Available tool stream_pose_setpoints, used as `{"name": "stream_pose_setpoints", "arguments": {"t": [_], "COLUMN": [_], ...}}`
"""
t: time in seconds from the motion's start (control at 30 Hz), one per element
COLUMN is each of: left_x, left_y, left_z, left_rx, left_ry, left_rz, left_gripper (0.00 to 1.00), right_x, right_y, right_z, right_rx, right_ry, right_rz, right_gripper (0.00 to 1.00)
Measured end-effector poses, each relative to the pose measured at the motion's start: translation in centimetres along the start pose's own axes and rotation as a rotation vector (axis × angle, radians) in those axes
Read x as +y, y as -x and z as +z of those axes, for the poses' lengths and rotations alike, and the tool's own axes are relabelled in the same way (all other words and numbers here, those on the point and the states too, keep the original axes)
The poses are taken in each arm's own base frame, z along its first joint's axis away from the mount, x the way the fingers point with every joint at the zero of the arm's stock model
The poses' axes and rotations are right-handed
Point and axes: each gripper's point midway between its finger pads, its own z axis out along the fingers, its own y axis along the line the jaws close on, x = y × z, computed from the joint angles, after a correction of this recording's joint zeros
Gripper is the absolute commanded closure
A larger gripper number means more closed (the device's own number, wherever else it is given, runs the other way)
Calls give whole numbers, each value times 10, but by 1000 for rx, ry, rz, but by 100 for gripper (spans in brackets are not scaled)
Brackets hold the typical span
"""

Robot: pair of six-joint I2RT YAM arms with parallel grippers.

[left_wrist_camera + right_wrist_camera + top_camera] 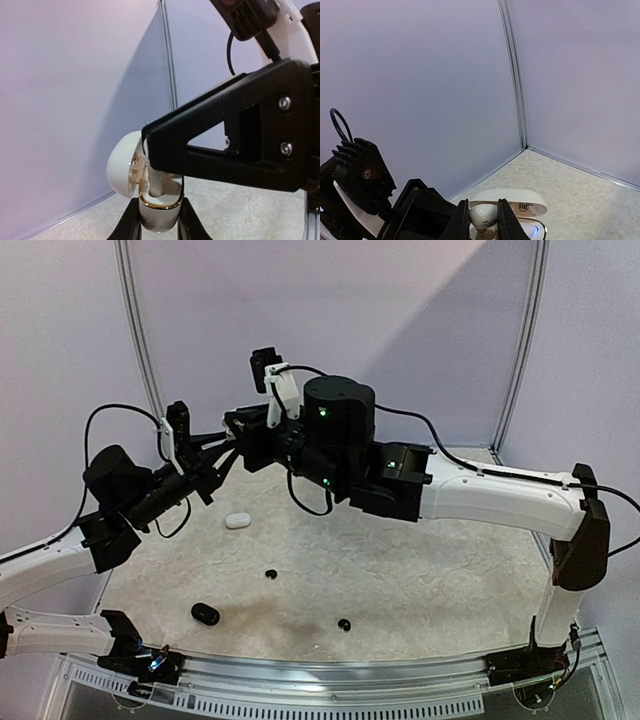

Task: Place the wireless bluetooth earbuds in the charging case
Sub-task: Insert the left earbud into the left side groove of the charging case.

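You have the left gripper (159, 212) clenched on the open white charging case (122, 167), held aloft so its mouth faces the right gripper (484, 222), which pinches a white earbud (481, 214) stem-down, seemingly just entering it.

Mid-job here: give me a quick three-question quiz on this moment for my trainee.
1. True or false: the left gripper holds the white charging case shut.
2. What is in the right gripper? A) a white earbud B) a black earbud C) nothing
3. How many black pieces lie on the table in the top view?
Key: 1 false, the case is held open. 2 A. 3 three.
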Motion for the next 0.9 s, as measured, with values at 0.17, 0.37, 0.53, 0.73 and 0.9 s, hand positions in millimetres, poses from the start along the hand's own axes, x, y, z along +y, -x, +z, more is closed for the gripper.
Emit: {"name": "stream_pose_setpoints", "arguments": {"t": [0.17, 0.37, 0.53, 0.73, 0.9], "left_x": [1, 3, 2, 1, 0], "left_y": [-5, -9, -11, -11, -11], "left_z": [0, 0, 0, 0, 0], "left_rx": [21, 36, 45, 45, 44], "left_ry": [7, 16, 15, 14, 9], "left_rz": [-20, -29, -41, -49, -53], "left_gripper": [100, 100, 100, 100, 100], "right_x": [-2, -3, -6, -8, -9], "right_y": [-6, -11, -13, -13, -13], "right_z": [1, 0, -1, -3, -6], "right_rx": [-14, -36, -67, -80, -88], "right_ry": [2, 10, 13, 8, 9], "right_rz": [16, 27, 37, 32, 16], "right_gripper": [100, 100, 100, 100, 100]}}
